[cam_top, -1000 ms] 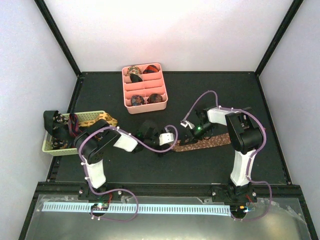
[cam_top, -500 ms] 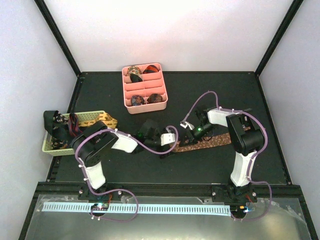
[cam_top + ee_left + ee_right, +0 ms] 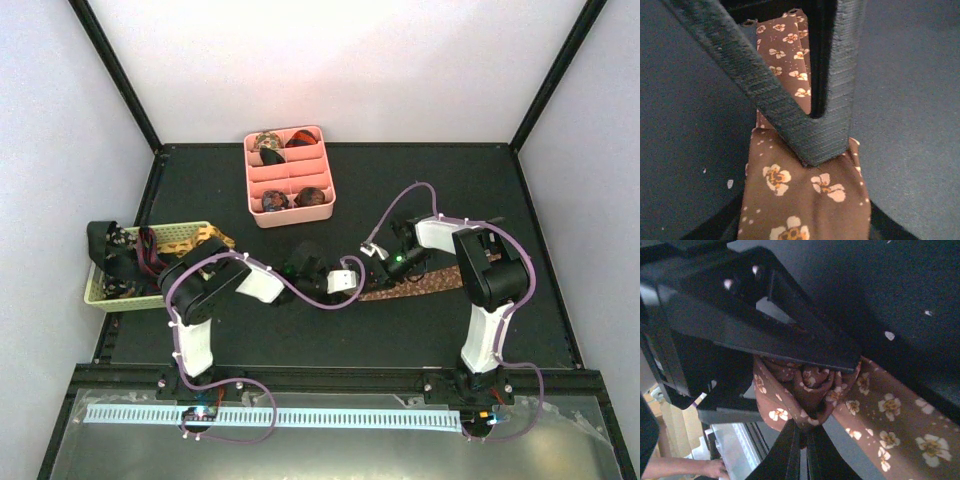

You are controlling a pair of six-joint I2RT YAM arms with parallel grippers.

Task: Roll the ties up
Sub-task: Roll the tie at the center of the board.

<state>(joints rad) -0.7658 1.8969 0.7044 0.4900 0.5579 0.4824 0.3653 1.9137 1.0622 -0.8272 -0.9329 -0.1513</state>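
A brown tie (image 3: 425, 284) with pale flowers lies flat on the dark table between the arms. My right gripper (image 3: 386, 264) is shut on its bunched, partly rolled end (image 3: 810, 385); in the right wrist view the thin fingers (image 3: 790, 450) pinch the fabric from below, at the right gripper (image 3: 802, 432). My left gripper (image 3: 362, 288) sits at the tie's left end. In the left wrist view one finger shows as an open V at the left gripper (image 3: 822, 150), its tip closed on the tie (image 3: 805, 200). Rolled ties (image 3: 268, 144) sit in the pink tray.
The pink divided tray (image 3: 291, 216) stands at the back centre. A pale woven basket (image 3: 190, 236) at the left edge holds several loose dark and red ties (image 3: 122, 256), some hanging over its rim. A human hand (image 3: 715, 469) shows low in the right wrist view.
My left gripper has slid right along the table to the tie's left end and closed its jaws from wide open. The right gripper has stayed put, shut on the bunched end.
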